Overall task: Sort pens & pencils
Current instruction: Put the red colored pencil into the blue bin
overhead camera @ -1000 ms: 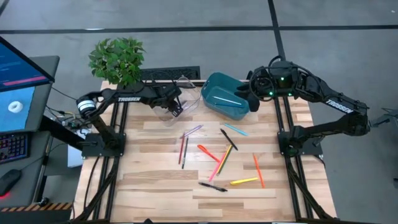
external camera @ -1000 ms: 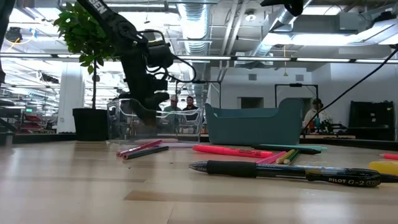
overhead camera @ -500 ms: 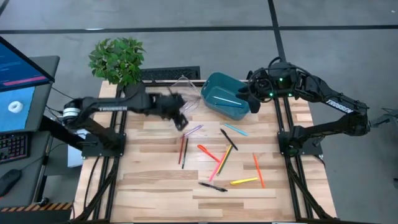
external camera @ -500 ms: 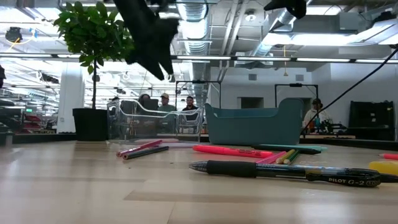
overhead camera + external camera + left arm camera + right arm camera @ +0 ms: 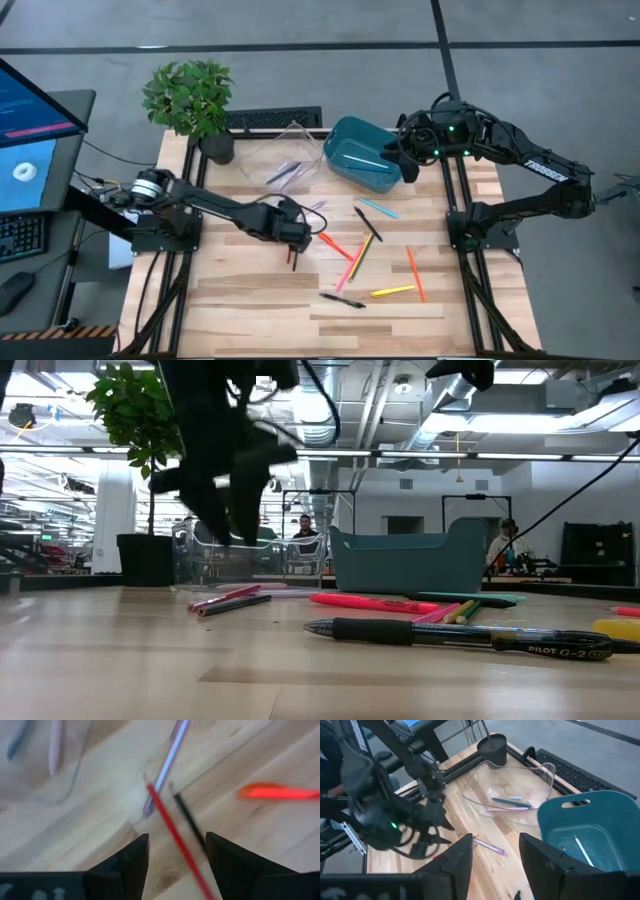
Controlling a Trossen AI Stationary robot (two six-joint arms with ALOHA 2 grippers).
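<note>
Several pens and pencils lie scattered on the wooden table (image 5: 250, 300). Among them are a red pencil (image 5: 172, 827) and a black pencil (image 5: 189, 820) side by side, a purple pen (image 5: 167, 760) and an orange marker (image 5: 280, 792). My left gripper (image 5: 295, 237) hovers open just above the red and black pencils, and the red one shows between its fingers (image 5: 176, 836). Two or three more pens lie in a clear bin (image 5: 285, 160). My right gripper (image 5: 402, 158) waits open over the teal bin (image 5: 360, 152), which holds a pen (image 5: 582, 850).
A potted plant (image 5: 190, 100) stands at the far left corner behind the clear bin. Other pens lie toward the near right: a black pen (image 5: 342, 300), a yellow one (image 5: 392, 292) and an orange one (image 5: 415, 272). Bare wood lies along the near left.
My left gripper has swung from over the clear bin toward the near edge and to the right, and is now over the red and black pencils. Its arm now stretches low across the table.
</note>
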